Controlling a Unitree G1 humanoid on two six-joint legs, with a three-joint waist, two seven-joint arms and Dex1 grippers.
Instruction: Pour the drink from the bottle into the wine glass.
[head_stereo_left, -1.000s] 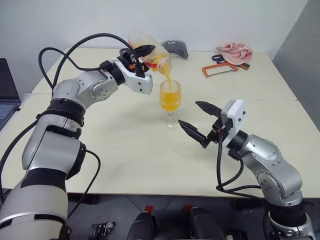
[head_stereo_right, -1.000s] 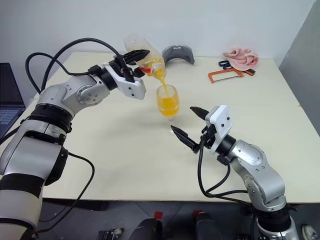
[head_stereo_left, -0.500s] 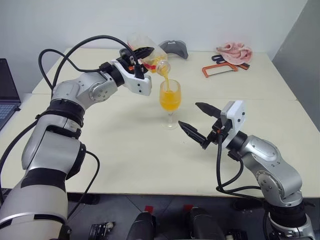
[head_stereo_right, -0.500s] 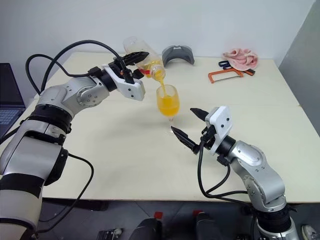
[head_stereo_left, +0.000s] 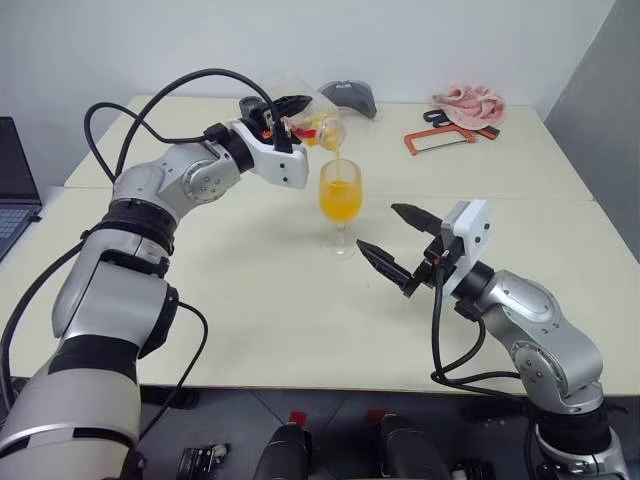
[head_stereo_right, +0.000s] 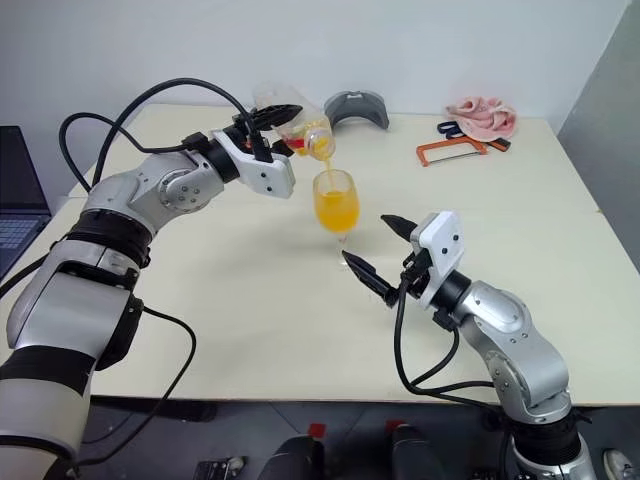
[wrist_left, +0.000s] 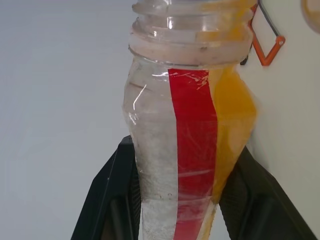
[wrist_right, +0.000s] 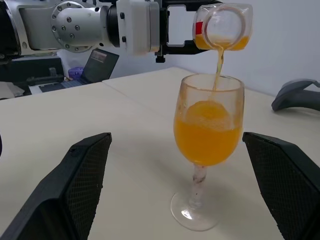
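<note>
bottle (head_stereo_left: 308, 124) tipped above glass (head_stereo_left: 340, 207) | glass mid-worktop (head_stereo_left: 250, 300) | saw (head_stereo_left: 440, 138), cloth (head_stereo_left: 468, 102) far right behind | laptop (head_stereo_left: 12, 185) left

The bottle (head_stereo_left: 312, 121) in the left gripper (head_stereo_left: 290, 112) is rolling and emptying above the wine glass (head_stereo_left: 340, 205), its stream of drink (head_stereo_left: 337, 158) thinning as it falls.

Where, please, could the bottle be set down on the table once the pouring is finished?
Bare cream tabletop lies on the robot's left of the clear stemmed wine glass, below the left gripper holding the clear red-striped plastic bottle. It is crowded between the glass and the open right gripper, and at the far edge around the orange hacksaw, pink cloth and grey object.
</note>
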